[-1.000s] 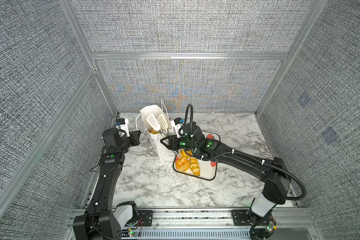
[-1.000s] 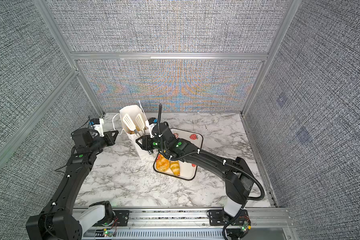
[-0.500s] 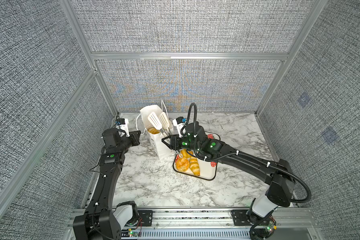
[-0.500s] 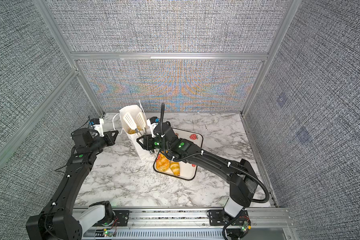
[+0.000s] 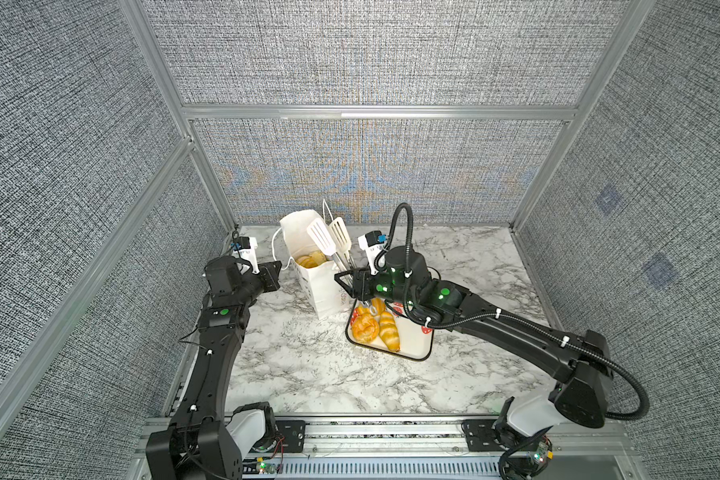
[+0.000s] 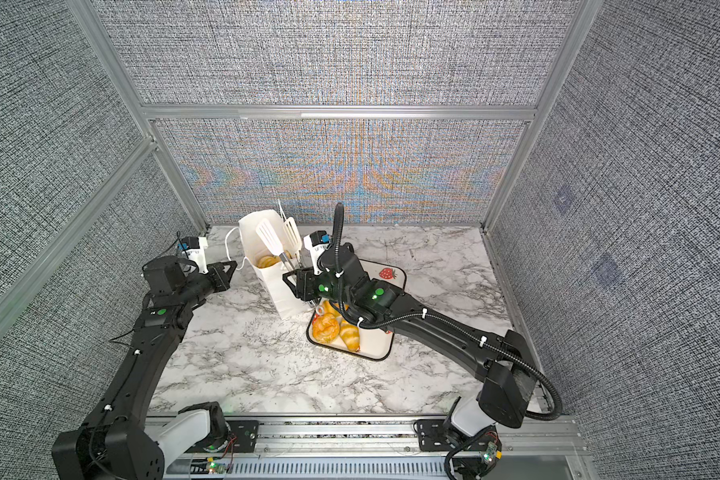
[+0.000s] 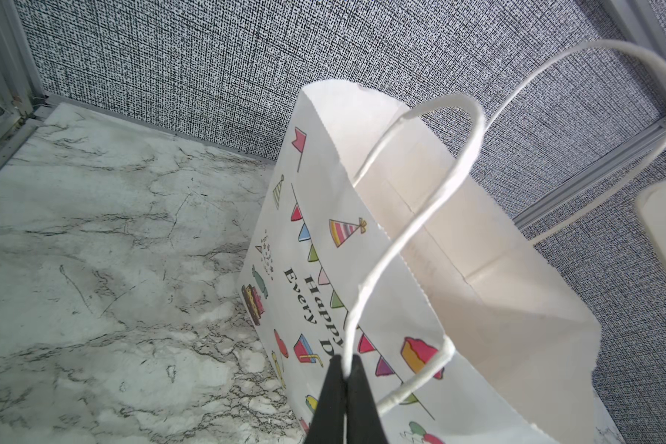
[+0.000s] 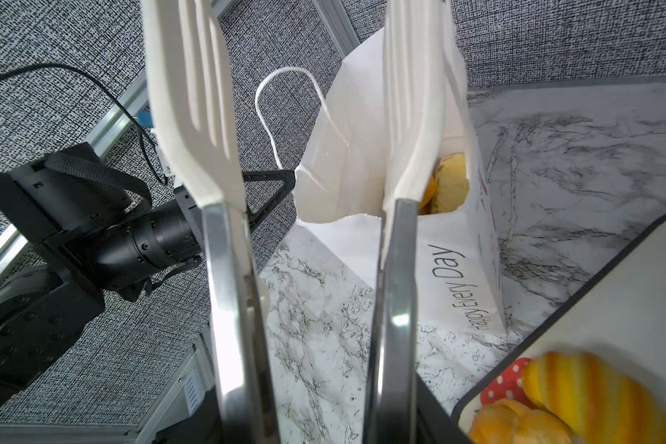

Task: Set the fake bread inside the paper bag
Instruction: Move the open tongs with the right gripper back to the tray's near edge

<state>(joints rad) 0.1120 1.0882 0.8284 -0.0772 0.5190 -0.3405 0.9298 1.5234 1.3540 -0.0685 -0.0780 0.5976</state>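
The white paper bag stands upright at the back, with fake bread lying inside it. My left gripper is shut on the bag's cord handle. My right gripper is shut on white-tipped metal tongs. The tong blades stand apart and empty above the bag's mouth. More golden bread lies on the tray.
The white strawberry-printed tray sits just right of the bag, partly under my right arm. Grey padded walls close in the marble table on three sides. The bag stands near the back left corner.
My right arm has drifted slightly to the right and up, carrying the empty tongs with it. The left gripper and the bag have not moved.
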